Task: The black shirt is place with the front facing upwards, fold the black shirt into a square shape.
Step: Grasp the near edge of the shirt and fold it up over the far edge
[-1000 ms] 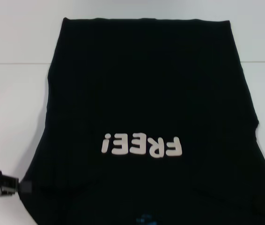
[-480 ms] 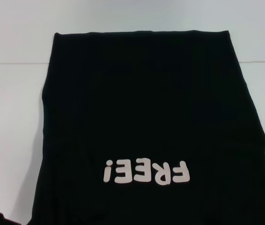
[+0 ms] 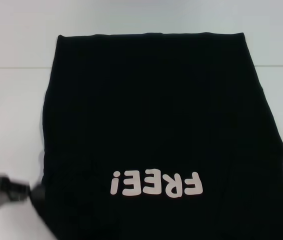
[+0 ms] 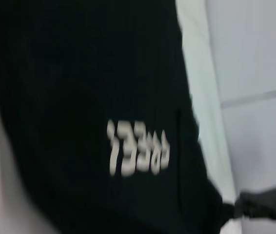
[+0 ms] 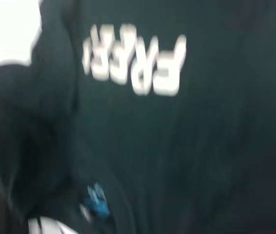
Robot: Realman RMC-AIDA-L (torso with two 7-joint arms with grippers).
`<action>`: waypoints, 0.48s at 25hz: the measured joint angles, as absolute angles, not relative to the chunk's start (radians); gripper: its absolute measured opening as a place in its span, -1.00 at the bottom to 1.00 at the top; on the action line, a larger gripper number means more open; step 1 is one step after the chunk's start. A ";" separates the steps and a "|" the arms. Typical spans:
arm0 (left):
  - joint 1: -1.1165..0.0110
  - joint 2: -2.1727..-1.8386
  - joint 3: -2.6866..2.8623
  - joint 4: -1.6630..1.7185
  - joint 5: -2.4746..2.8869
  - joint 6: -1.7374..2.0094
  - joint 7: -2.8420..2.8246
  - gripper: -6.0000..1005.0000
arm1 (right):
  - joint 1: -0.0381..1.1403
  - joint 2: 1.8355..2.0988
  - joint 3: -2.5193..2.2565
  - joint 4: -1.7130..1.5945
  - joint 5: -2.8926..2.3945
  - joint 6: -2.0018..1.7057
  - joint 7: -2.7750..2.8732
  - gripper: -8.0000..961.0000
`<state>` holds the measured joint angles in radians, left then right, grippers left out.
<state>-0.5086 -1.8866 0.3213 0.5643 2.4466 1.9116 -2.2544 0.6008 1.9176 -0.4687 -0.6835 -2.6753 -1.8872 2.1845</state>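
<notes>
Currently, one gripper is seen at the lower left of the head view: the left gripper point(image 3: 11, 190), blurred, just beside the left edge of the black shirt point(image 3: 156, 125). Its fingers are not spread but pinching cloth. In the left wrist view a dark gripper point(image 4: 265, 204) is seen at the lower right, meeting the shirt's corner; which arm it belongs to cannot be settled.

One black shirt is counted, spread front-up over the white table point(image 3: 11, 40) and filling the middle of the head view from the upper edge down past the lower frame. One printed word, "FREE!" point(image 3: 155, 183), is seen in the lower middle, reading upside down from the head. One blue neck label point(image 5: 96, 207) is shown in the right wrist view only, at the lower left. The right gripper itself is not clearly made out; only a dark blur is seen at the lower right corner of the head view.

Judged from here, the side edge could be gathered unevenly if only one layer is caught, so that a skewed fold is made. Cloth could also be dragged across the table if it is pulled low, and the flat lie would be lost.
</notes>
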 joint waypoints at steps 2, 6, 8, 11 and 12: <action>-0.517 -1.883 0.257 0.563 2.430 1.889 -2.263 -0.94 | 0.598 1.901 -0.405 -0.658 -2.625 -1.876 2.184 -0.95; -0.529 -1.878 0.185 0.545 2.378 1.821 -2.281 -0.94 | 0.585 1.871 -0.344 -0.598 -2.506 -1.832 2.185 -0.95; -0.533 -1.877 0.173 0.527 2.327 1.783 -2.283 -0.94 | 0.577 1.864 -0.324 -0.573 -2.442 -1.792 2.189 -0.95; -0.538 -1.878 0.169 0.516 2.276 1.739 -2.280 -0.94 | 0.566 1.863 -0.288 -0.554 -2.352 -1.730 2.190 -0.95; -0.543 -1.882 0.169 0.513 2.247 1.699 -2.275 -0.94 | 0.564 1.867 -0.280 -0.549 -2.324 -1.706 2.189 -0.95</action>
<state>-0.5431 -1.8824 0.1685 0.5125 2.2472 1.6987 -2.2749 0.5641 1.8667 -0.2796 -0.5492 -2.3244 -1.7064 2.1889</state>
